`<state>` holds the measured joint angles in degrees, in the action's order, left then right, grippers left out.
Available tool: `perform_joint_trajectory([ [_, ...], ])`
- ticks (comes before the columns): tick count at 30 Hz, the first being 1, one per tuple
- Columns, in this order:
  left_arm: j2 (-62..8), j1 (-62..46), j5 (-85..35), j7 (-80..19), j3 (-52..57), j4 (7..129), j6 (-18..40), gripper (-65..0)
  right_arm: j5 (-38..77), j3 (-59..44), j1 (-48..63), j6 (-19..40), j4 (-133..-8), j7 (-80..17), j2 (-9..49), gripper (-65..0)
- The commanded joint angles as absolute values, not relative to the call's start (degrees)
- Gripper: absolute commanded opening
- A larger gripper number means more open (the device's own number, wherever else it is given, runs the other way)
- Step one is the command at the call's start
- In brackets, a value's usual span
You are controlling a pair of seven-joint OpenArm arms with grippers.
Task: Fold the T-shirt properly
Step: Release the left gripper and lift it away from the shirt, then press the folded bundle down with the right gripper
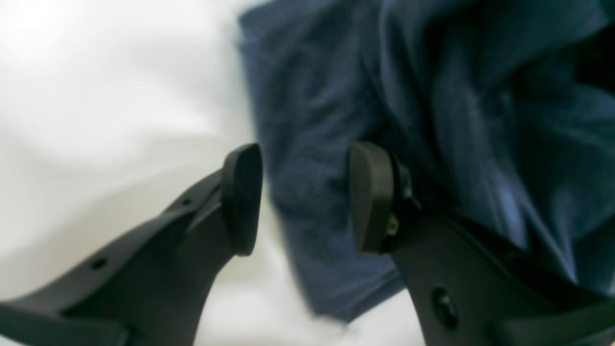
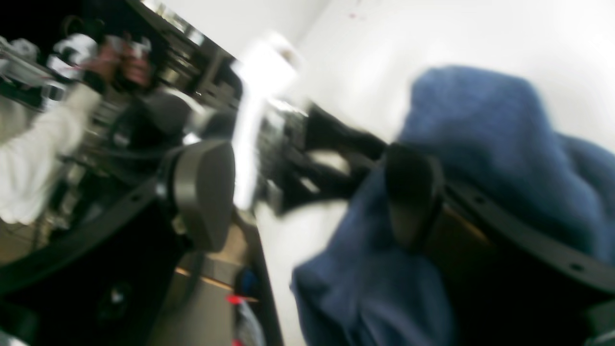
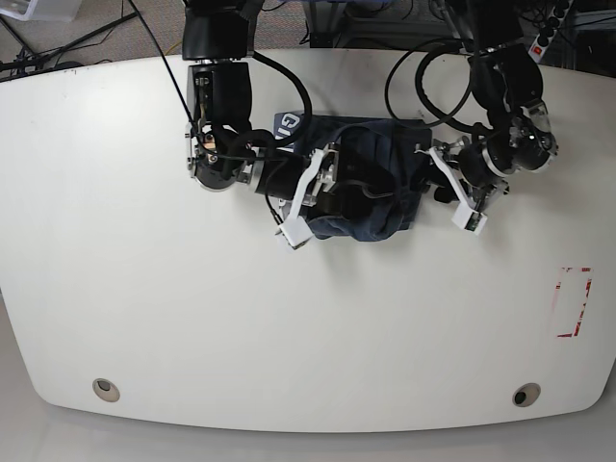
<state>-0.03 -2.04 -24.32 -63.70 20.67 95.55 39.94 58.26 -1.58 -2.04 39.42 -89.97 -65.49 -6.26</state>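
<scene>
The dark navy T-shirt (image 3: 377, 192) lies bunched in a wrinkled heap at the middle of the white table (image 3: 144, 269), with a bit of white lettering (image 3: 289, 123) showing at its left edge. My right gripper (image 3: 339, 183) is over the heap's left part. In the blurred right wrist view it (image 2: 307, 197) stands open, with cloth (image 2: 480, 144) draped against one finger (image 2: 413, 192). My left gripper (image 3: 430, 175) is at the heap's right edge. In the left wrist view it (image 1: 305, 197) is open, with a shirt edge (image 1: 312, 144) lying below the gap.
A red-marked rectangle (image 3: 575, 301) is on the table at the right. Two round holes (image 3: 107, 389) (image 3: 525, 395) sit near the front edge. Cables (image 3: 423, 67) run from both arms to the table's back edge.
</scene>
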Motion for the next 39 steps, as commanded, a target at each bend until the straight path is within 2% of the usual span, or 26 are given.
perform_joint_trajectory([
  [1,-3.91,-1.27,-27.91,-62.55,20.88,98.59,40.00,-38.1,62.29,-1.63,-1.98,40.00,-95.96,-64.75,-4.70,-21.2],
  [9,-11.30,-2.86,-36.62,-62.64,26.68,98.68,40.00,-38.1,65.10,-1.80,-0.48,40.00,-98.86,-65.36,1.98,-23.9],
  [14,-14.29,-3.82,-38.81,-64.48,32.57,98.68,40.00,-38.1,65.10,-1.10,0.40,40.00,-97.54,-65.27,6.20,-32.2],
  [18,-16.57,-4.09,-38.73,-65.01,33.98,98.51,40.00,-38.1,65.10,6.81,0.75,40.00,-97.63,-64.92,9.54,-32.2],
  [22,-17.19,-4.88,-38.73,-65.01,34.15,98.51,40.00,-38.1,64.66,11.91,0.40,40.00,-97.45,-64.04,10.15,-32.2],
  [27,-17.19,-5.93,-38.73,-65.01,34.24,98.86,40.00,-38.1,52.44,17.19,0.31,40.00,-100.00,-63.43,9.36,-32.2],
  [32,-17.27,-7.87,-38.73,-64.75,34.24,98.95,40.00,-38.2,34.95,19.38,0.75,40.00,-103.60,-60.97,7.25,-32.2],
  [39,-17.98,-9.19,-38.73,-64.66,34.24,98.95,40.00,-38.2,28.53,19.74,1.27,40.00,-103.78,-57.63,6.55,-33.0],
])
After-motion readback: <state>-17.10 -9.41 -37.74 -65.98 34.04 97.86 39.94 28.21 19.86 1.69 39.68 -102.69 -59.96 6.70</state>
